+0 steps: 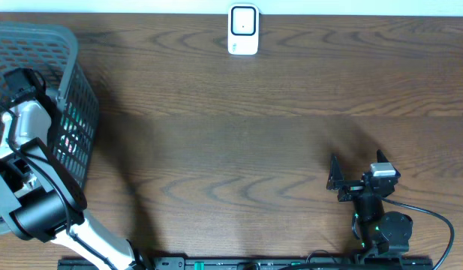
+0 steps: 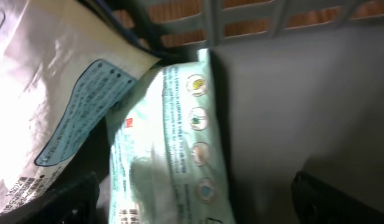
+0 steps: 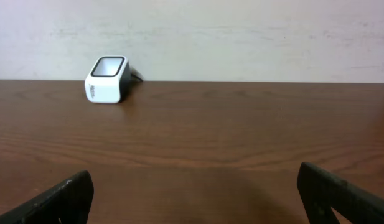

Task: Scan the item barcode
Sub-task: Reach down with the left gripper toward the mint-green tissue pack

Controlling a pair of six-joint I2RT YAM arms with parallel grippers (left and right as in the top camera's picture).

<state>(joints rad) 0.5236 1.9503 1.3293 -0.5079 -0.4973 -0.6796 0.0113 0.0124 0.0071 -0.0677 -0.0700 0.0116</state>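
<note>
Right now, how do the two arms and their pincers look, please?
The left arm has black joints with white and grey links. The right arm is black, with a grey block on top and a black cable looping away. The left pincer and right pincer have dark fingers.

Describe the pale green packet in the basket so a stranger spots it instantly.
Look in the grey mesh basket at the left end of the table. The packet lies inside beside a white bag; only it is mint green, with a column of round icons.
</note>
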